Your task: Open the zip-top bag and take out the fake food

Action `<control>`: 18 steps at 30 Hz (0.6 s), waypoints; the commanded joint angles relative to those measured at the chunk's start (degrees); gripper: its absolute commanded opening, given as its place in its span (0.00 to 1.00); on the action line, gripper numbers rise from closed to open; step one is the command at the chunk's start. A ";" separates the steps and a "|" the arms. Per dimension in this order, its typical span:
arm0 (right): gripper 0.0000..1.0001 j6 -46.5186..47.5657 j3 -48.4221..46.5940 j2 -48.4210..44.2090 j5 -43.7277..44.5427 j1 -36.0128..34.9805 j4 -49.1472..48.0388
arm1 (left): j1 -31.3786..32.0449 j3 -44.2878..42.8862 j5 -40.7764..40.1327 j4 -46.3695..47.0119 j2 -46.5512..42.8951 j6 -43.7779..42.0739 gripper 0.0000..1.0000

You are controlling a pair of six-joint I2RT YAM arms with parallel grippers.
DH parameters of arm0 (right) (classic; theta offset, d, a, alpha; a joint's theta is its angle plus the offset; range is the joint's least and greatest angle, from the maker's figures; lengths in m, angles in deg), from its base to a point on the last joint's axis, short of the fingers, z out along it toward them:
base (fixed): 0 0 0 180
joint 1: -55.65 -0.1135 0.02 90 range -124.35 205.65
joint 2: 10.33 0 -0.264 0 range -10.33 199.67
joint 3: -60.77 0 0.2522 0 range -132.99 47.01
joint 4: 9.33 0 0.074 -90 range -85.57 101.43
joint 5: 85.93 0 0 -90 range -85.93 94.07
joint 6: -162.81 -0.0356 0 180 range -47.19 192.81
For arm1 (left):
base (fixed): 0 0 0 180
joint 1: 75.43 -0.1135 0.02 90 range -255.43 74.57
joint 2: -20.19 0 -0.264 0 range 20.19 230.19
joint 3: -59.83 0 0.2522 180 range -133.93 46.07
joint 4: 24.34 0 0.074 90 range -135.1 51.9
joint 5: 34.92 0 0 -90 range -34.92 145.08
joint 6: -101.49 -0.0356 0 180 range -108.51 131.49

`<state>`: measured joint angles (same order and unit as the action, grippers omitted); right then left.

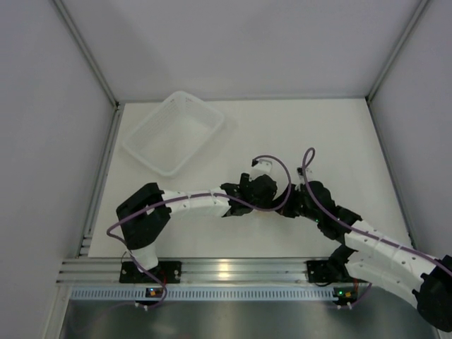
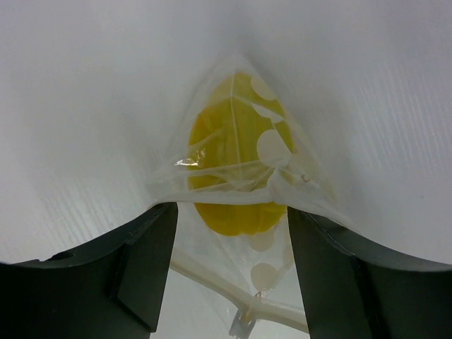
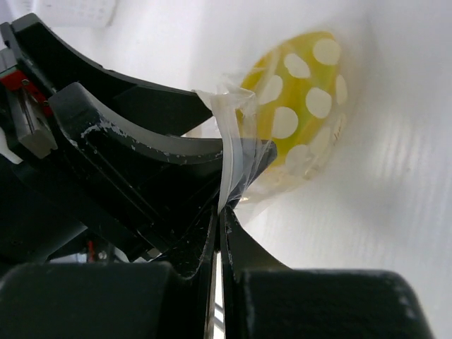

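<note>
**Top view.** The left gripper (image 1: 267,194) and the right gripper (image 1: 291,205) meet nose to nose over the middle of the table (image 1: 339,141). Both are well apart from the white tray (image 1: 141,145) at the far left. The zip-top bag lies between them and is hidden in this view.

**Left wrist view.** The zip-top bag (image 2: 311,187) sits just ahead of the claw. The fake food (image 2: 229,141) is inside it, yellow behind white-dotted film. The left fingers (image 2: 145,261) stand wide apart, one at each side of the bag's near end, and the film spans the gap. It cannot be told whether the tips sit inside the mouth or outside it. The zip strip (image 2: 212,279) crosses low between the fingers.

**Right wrist view.** The right claw is pinched flat on a fold of the bag's rim, and the fold runs down into the seam between its fingers. One left finger (image 3: 141,134) lies against the same rim.

**Step in hand** (judged to be parting the mouth):
1. Treat the right pinch as the anchor and do not slacken it.
2. Draw the grippers apart slowly, pulling across the zip strip and not along it.
3. Pull low, so the fake food is not lifted with the film.
4. Reach for the fake food only once the mouth visibly gapes.
</note>
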<state>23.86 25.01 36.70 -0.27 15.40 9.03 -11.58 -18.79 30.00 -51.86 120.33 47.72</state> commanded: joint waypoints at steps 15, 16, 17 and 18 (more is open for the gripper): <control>0.00 3.42 2.13 1.05 -5.41 2.46 -8.64 | 1.89 -6.77 -7.78 11.55 10.43 3.06 0.72; 0.00 3.51 2.40 1.22 -5.59 2.46 -8.90 | 1.89 -6.68 -9.10 13.04 10.86 3.23 0.70; 0.00 3.42 2.57 1.23 -5.94 2.46 -9.26 | 1.89 -6.68 -9.72 13.14 10.96 3.76 0.69; 0.00 3.42 3.01 1.23 -6.12 2.46 -9.69 | 1.97 -6.68 -10.42 14.80 11.48 3.76 0.69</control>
<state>27.92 28.22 38.20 3.16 18.42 8.59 -9.68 -23.60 23.35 -48.01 130.23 49.25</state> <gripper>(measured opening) 0.006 0.691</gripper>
